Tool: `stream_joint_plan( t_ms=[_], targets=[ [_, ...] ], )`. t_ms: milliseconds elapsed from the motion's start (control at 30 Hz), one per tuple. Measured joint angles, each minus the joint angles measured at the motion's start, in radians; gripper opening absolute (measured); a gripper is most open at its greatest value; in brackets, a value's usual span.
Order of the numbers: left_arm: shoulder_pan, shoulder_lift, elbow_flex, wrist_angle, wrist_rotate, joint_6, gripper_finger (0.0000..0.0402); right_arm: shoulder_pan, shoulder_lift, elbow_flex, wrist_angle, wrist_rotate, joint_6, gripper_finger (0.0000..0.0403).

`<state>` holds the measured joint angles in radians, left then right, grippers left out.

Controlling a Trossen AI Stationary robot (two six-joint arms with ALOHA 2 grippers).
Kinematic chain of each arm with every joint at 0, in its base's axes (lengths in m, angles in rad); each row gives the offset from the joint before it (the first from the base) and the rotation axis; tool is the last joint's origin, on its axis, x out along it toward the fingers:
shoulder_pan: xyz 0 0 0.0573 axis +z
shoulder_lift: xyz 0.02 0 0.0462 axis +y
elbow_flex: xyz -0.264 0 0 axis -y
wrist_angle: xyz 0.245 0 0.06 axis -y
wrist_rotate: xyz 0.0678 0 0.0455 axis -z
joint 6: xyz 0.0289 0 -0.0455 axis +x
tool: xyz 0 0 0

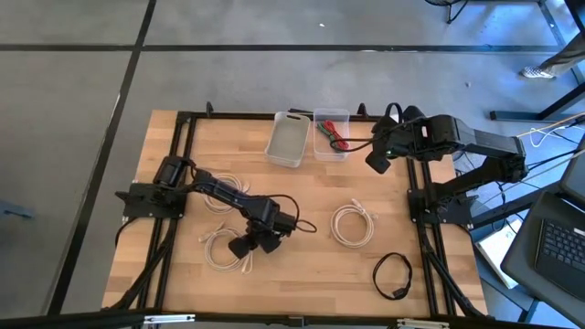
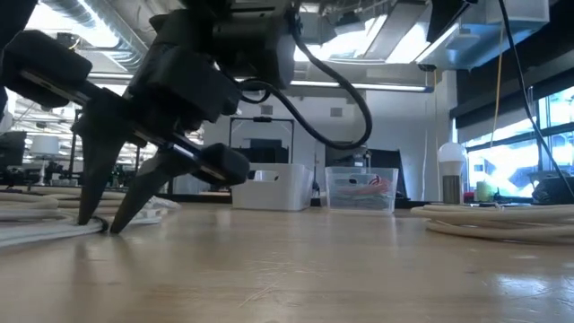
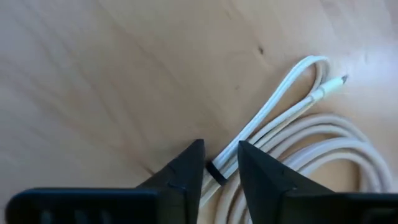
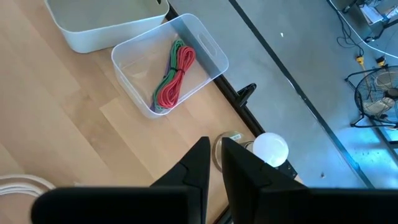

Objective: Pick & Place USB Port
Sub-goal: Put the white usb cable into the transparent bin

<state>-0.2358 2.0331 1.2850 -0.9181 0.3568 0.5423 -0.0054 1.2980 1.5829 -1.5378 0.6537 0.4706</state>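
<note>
A coiled white USB cable lies flat on the wooden table near its left front. In the left wrist view its folded end and plug stretch out beyond the fingers. My left gripper is down at the table over this cable, closing on its strands. My right gripper hangs shut and empty above the table's far right, beside the clear bin. My left gripper has the white cable's bundled strands between its two fingers, right at the black tie. The fingers come from above, pointing down, and lie across the strands. In the low view the fingertips reach the tabletop; the cable lies on the table.
A white bin and the clear bin, which holds a red and green cord, stand at the far edge. A second white coil and a black cable loop lie on the right half. A black frame edges the table.
</note>
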Motion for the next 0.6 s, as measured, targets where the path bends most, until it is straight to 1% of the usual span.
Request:
stream_joint_plan(
  t_ms=[133, 167, 300, 433, 533, 600],
  targets=[
    [0.0, 0.001, -0.001, 0.01, -0.024, 0.014, 0.0018, 0.0, 0.0, 0.0, 0.0, 0.0, 0.0, 0.0043],
    [0.0, 0.001, -0.002, 0.009, -0.025, 0.01, 0.0011, 0.0, 0.0, 0.0, 0.0, 0.0, 0.0, 0.0043],
    [0.0, 0.001, 0.005, 0.011, -0.055, 0.007, 0.0002, 0.0, 0.0, 0.0, 0.0, 0.0, 0.0, 0.0043],
    [0.004, 0.009, 0.076, -0.013, -0.111, 0.012, 0.0002, 0.0, 0.0, 0.0, 0.0, 0.0, 0.0, 0.0043],
    [0.02, 0.016, 0.142, 0.029, -0.23, 0.039, 0.0002, 0.0, 0.0, 0.0, 0.001, 0.0, 0.0, 0.0043],
    [0.034, 0.014, 0.18, 0.026, -0.267, 0.057, 0.0001, 0.0, 0.0, 0.0, 0.001, 0.0, 0.001, 0.0043]
  ],
)
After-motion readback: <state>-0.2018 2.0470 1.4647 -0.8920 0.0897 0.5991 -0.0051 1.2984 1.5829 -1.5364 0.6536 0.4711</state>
